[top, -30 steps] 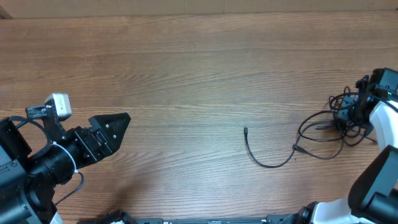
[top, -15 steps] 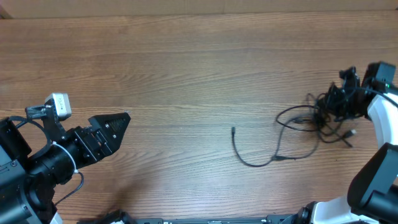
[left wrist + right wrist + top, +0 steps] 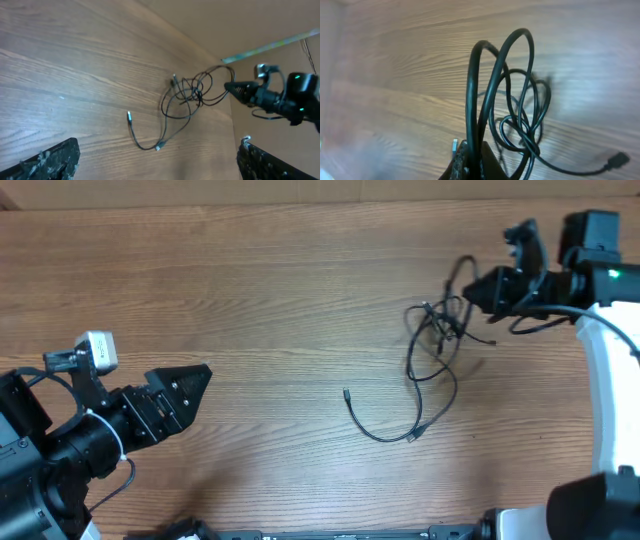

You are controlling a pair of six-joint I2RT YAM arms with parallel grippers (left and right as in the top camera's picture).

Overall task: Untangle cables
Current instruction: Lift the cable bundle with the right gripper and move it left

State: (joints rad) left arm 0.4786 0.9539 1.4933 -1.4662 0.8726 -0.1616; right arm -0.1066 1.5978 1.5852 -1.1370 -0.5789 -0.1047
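Observation:
The cables (image 3: 437,330) are thin black cords knotted in a tangle at the right of the table. One loose strand trails down to a plug end (image 3: 346,393). My right gripper (image 3: 482,288) is shut on loops of the tangle, holding it up off the wood. In the right wrist view the pinched cables (image 3: 498,75) rise from between the right gripper's (image 3: 481,167) closed fingers. My left gripper (image 3: 198,376) stands open far to the left, nothing in it. Its view shows the cables (image 3: 192,92) ahead between its wide-apart fingers (image 3: 52,160).
The wooden table (image 3: 280,290) runs to a cardboard-coloured far edge (image 3: 300,202). The right arm's white link (image 3: 610,370) runs down the right side. The left arm's body and camera (image 3: 95,350) fill the lower left corner.
The right gripper has shut on the tangle and carried it left and toward the far edge, lifting it. The trailing strand and its plug slid left. The left arm has stayed still.

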